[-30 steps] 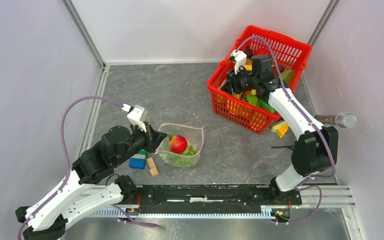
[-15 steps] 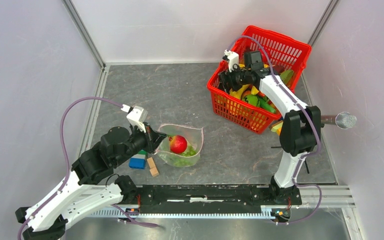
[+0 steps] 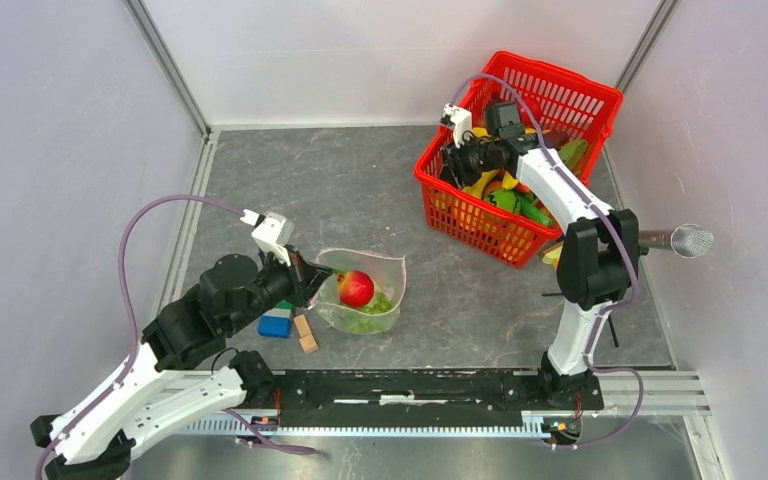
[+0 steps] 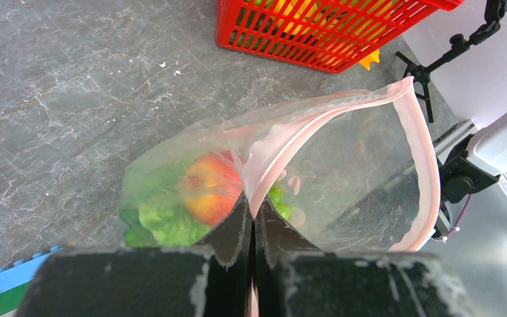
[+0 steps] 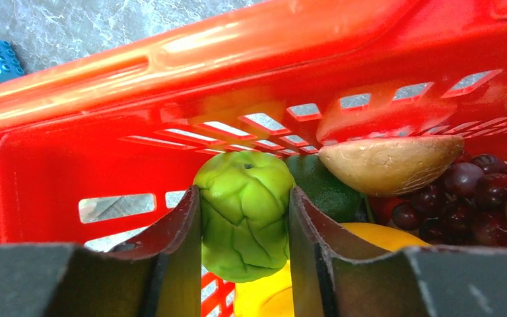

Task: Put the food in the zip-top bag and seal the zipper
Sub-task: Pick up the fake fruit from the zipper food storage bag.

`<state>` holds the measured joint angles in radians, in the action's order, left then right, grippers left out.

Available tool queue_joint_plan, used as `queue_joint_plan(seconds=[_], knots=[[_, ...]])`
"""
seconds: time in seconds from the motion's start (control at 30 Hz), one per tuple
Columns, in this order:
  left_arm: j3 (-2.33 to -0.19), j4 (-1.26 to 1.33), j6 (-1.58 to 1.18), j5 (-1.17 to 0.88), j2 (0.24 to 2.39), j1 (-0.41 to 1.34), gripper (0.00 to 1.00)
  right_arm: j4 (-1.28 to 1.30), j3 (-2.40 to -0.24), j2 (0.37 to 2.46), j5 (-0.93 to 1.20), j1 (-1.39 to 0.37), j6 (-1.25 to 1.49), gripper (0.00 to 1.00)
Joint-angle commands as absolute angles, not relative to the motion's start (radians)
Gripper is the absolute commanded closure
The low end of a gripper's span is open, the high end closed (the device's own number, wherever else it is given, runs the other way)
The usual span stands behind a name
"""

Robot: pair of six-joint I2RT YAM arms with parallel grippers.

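Note:
The clear zip-top bag [image 3: 365, 290] lies open on the table, holding a red apple [image 3: 357, 288] and green lettuce [image 4: 162, 221]. My left gripper [image 3: 312, 280] is shut on the pink zipper strip [image 4: 422, 152] at the bag's left end and holds the mouth up; the grip also shows in the left wrist view [image 4: 251, 211]. My right gripper [image 3: 457, 160] is inside the red basket [image 3: 580, 100], by its left wall. Its jaws are shut on a lumpy green round fruit [image 5: 247, 198], and the grip shows in the right wrist view [image 5: 244, 195].
The basket also holds dark grapes [image 5: 488, 191], a tan oval food [image 5: 389, 162], a yellow fruit [image 5: 370, 241] and a dark green one [image 5: 323, 188]. A blue-green block [image 3: 276, 324] and wooden cube [image 3: 306, 333] lie beside the bag. A microphone [image 3: 685, 240] pokes in at right.
My right gripper has moved lower inside the basket, by its left wall. The left gripper and the bag have stayed put.

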<state>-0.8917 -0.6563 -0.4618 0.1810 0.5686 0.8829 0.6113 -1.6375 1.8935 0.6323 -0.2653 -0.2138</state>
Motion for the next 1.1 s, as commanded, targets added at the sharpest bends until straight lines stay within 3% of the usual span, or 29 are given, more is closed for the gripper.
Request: queue_joint_plan(seconds=[0.0,0.13,0.4,0.67,0.8,1.07], knots=[[-0.888,-0.624,-0.508,0.181,0.566,0.881,0.95,0.616,-1.608,1.806,0.649,-0.271,-0.198,0.72],[-0.887,-0.624,-0.509,0.181,0.567,0.882,0.95,0.561,-1.571,1.72,0.589,-0.271,-0.17,0.86],[-0.89,-0.621,-0.508,0.179,0.567,0.882,0.95,0.429,-1.465,1.518,0.402,-0.272,-0.106,0.85],[-0.891,-0.612,-0.506,0.17,0.578,0.882,0.95,0.288,-1.361,1.33,0.42,-0.272,-0.036,0.89],[-0.891,-0.607,-0.507,0.162,0.585,0.883,0.95,0.241,-1.34,1.257,0.56,-0.28,-0.002,0.89],[-0.912,-0.609,-0.504,0.169,0.605,0.882,0.95,0.075,-1.202,1.077,0.609,-0.626,0.119,0.87]])
